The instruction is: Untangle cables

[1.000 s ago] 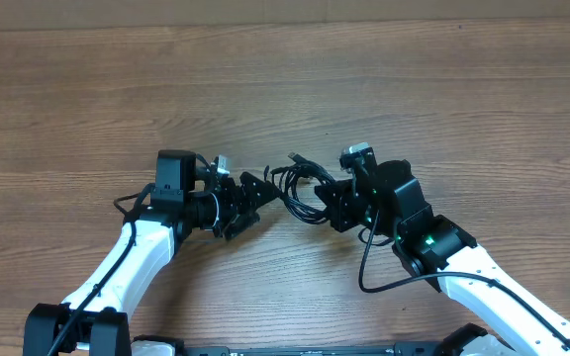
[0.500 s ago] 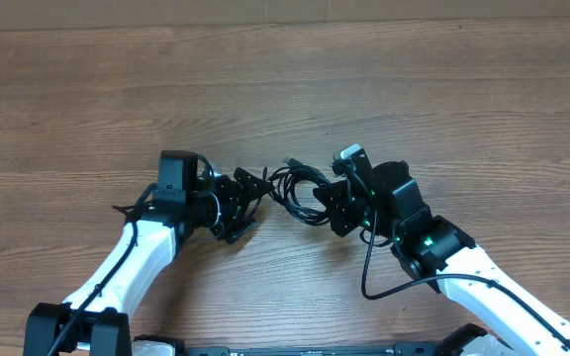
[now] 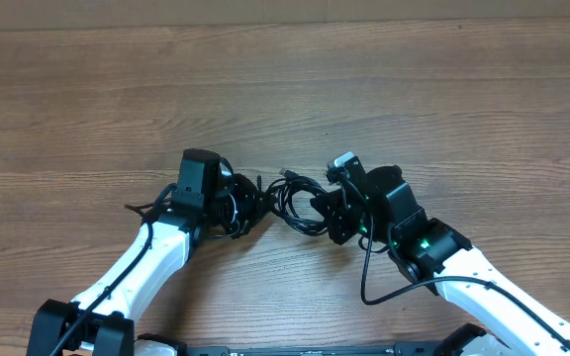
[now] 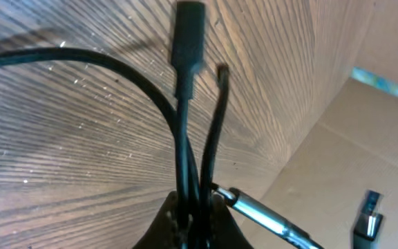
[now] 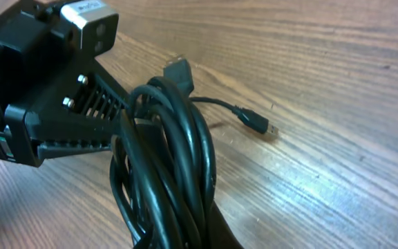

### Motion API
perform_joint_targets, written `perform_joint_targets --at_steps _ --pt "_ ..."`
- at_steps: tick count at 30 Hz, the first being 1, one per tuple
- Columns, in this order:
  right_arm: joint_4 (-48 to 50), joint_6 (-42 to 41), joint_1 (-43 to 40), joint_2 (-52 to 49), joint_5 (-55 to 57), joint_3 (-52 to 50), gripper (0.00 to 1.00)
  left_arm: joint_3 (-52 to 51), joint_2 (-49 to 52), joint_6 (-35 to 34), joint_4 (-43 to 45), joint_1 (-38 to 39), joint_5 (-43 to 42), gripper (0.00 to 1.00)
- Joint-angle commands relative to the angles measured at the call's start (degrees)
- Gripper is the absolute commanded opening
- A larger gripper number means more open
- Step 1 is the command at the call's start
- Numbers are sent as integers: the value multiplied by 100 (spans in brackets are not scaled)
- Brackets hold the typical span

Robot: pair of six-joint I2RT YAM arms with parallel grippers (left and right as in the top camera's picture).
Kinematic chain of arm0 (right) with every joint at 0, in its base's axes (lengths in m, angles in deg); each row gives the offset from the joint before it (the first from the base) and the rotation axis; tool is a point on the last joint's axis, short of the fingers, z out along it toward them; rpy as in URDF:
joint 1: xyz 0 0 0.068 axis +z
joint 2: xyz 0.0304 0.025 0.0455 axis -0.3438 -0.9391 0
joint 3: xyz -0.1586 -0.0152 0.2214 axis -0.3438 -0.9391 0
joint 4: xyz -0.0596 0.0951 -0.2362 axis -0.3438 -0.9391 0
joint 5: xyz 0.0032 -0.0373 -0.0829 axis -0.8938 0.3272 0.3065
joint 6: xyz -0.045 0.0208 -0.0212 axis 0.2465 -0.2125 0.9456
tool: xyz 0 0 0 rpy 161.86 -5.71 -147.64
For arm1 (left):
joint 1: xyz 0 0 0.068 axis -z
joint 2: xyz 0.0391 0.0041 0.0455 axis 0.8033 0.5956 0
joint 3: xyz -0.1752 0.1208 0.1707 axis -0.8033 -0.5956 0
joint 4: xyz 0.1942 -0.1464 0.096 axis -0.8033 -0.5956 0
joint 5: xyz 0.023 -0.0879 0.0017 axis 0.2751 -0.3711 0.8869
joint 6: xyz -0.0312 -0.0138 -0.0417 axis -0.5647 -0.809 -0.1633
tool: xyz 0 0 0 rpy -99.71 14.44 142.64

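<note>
Pinching limp, light cables (image 3: 300,193) in closed left and right jaws; likely best gripped singly near plugs (image 5: 258,124).

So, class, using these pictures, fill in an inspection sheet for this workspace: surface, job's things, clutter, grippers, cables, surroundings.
Surface: wooden table, bare grain.
Job's things: cables, black, bundled together between the two arms; one plug tip sticks out free.
Clutter: nothing seen.
Grippers: left gripper shut on strands of the cables; right gripper shut on the bundle's other side.
Cables: arm wire loops beside the right arm.
Surroundings: cardboard beyond the table edge.
</note>
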Motion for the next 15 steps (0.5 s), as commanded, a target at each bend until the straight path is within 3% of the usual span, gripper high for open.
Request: perform_joint_targets --at_steps 1,11,15 --pt "-72 -326 28 11 -66 -13 4 24 -105 28 0 11 42 4" --pt "-385 -3150 28 9 -57 -13 4 26 -396 1064 131 11 -238 4" --pt "-518 -3469 28 -20 116 -13 4 39 -925 1355 214 11 -28 4"
